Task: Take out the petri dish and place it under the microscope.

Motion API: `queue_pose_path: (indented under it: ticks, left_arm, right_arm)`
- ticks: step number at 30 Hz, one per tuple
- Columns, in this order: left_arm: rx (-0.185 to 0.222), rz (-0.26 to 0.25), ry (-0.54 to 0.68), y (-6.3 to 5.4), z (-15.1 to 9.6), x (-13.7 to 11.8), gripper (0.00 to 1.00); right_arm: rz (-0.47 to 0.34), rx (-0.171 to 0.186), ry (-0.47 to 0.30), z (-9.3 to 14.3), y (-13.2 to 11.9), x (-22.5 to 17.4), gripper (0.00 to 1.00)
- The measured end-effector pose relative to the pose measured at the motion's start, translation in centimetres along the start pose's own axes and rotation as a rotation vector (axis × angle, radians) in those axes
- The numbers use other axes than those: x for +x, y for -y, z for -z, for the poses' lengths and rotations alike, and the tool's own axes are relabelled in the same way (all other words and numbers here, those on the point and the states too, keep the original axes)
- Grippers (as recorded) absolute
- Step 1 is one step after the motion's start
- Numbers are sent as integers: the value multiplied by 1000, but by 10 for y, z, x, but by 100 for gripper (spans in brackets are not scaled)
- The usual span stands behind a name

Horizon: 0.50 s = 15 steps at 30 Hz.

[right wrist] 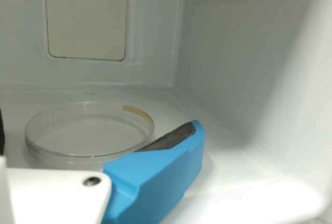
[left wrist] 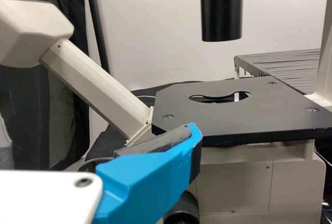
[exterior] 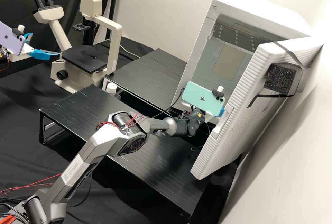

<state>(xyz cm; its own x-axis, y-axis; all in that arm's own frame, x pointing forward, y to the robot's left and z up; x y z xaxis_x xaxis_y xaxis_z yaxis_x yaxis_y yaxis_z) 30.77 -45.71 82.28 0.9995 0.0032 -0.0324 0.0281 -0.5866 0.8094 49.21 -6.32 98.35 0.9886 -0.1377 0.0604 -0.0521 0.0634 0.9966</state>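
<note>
My left gripper (exterior: 45,44) stands open beside the black stage (exterior: 84,57) of the beige microscope (exterior: 116,33). In the left wrist view, one finger of the left gripper (left wrist: 98,133) is in front of the stage (left wrist: 280,112), which has an opening under a black cylinder. My right gripper (exterior: 221,112) is at the doorway of the white cabinet, its fingertips hidden behind the door. In the right wrist view, a clear round petri dish (right wrist: 89,133) lies flat on the white cabinet floor; the right gripper (right wrist: 98,130) is open, its blue finger partly overlapping the dish's near edge.
The cabinet door (exterior: 238,113) is swung open beside the right gripper, with black foam (exterior: 280,78) strapped on. Two low black platforms (exterior: 148,75) stand between cabinet and microscope, near a small white-capped bottle (exterior: 111,88).
</note>
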Motion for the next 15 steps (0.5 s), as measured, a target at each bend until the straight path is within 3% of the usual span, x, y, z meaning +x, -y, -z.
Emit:
queue_pose_path:
  ticks: [12, 15]
  left_arm:
    - [0, 0, 0, 0, 0, 0, 100]
    - [0, 0, 0, 0, 0, 0, 100]
  right_arm:
    - [2, 3, 1, 0, 1, 0, 0]
    - [-3, 27, 5, -1, 3, 2, 0]
